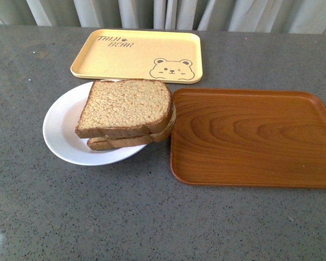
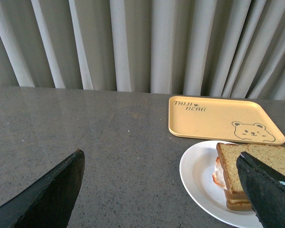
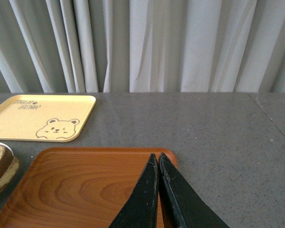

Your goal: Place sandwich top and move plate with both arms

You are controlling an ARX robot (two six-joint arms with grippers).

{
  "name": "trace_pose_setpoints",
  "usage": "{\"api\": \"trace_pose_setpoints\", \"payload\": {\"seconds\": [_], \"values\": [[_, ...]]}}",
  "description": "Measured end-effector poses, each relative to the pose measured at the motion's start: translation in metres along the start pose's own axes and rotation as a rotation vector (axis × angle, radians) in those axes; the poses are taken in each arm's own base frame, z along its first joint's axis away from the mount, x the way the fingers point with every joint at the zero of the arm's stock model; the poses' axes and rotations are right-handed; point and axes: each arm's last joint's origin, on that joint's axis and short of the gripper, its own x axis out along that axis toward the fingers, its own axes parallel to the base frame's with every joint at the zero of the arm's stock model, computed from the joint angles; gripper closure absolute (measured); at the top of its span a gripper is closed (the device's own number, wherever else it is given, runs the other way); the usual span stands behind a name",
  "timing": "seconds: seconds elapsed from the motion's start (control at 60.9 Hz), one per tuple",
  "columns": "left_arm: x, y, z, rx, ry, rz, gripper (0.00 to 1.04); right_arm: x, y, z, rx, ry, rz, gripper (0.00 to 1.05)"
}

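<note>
**Soft daylight, clear pictures**

We see soft, even light in all three views. It comes through the pale curtains (image 1: 168, 13) at the back. In the front view the grey table (image 1: 152, 217) has a pale shiny patch in its near left corner. The sandwich top (image 1: 127, 106) throws a small soft shadow on the white plate (image 1: 60, 130). The black fingers (image 2: 47, 194) close to the wrist cameras look dark and a little fuzzy.

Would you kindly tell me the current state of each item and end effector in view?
sandwich top: placed flat over the lower slice
plate: on the table, carrying both slices
yellow tray: bare
wooden tray: bare
left end effector: open, empty
right end effector: shut, empty
</note>
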Motion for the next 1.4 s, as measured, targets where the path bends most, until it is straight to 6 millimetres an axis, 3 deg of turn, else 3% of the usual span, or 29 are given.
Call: {"api": "trace_pose_setpoints", "payload": {"seconds": [0.805,0.936,1.396], "values": [[0.0,0.0,0.0,0.0,0.0,0.0,0.09,-0.02,0.0,0.001,0.0,-0.005,0.0,1.03],[0.0,0.0,0.0,0.0,0.0,0.0,0.09,-0.03,0.0,-0.002,0.0,0.009,0.001,1.03],[0.0,0.0,0.0,0.0,0.0,0.0,0.09,-0.032,0.0,-0.001,0.0,0.0,0.002,1.03]]}}
